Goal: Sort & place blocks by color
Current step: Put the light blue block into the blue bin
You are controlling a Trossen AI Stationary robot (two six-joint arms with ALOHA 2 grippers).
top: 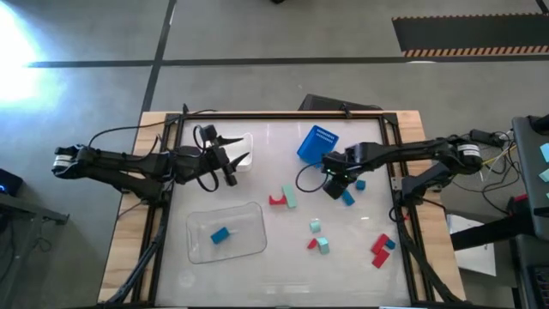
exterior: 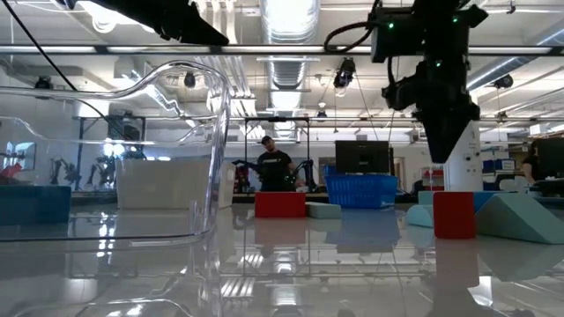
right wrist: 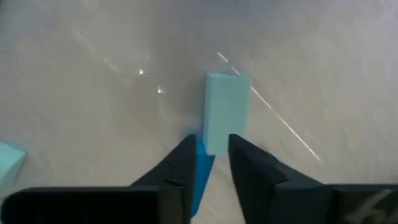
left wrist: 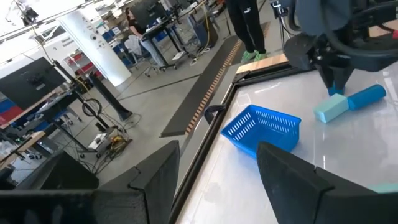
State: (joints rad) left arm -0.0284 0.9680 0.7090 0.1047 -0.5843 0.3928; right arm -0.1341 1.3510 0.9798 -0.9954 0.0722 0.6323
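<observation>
Red, blue and mint blocks lie scattered on the white table. My right gripper (top: 335, 182) (right wrist: 209, 144) points down near the blue basket (top: 316, 142), slightly open and holding nothing. Just beyond its tips a mint block (right wrist: 227, 112) (left wrist: 329, 109) lies flat beside a blue block (left wrist: 367, 96). My left gripper (top: 229, 166) (left wrist: 214, 186) hovers open by the white tray (top: 243, 148), holding nothing. One blue block (top: 220, 234) lies in the clear tray (top: 249, 245). A red block (top: 276, 201) and a mint block (top: 290, 197) touch at mid-table. My right gripper has a blue block on the table below its two fingers, and only a narrow strip of it (right wrist: 198, 171) shows in the gap. The fingers (left wrist: 336, 79) come from above, pointing down.
More blocks lie toward the near right: a mint one (top: 316, 226), a red and mint pair (top: 319, 245), and a red and blue cluster (top: 380, 250). The black frame (top: 395, 154) borders the table. People stand in the room beyond.
</observation>
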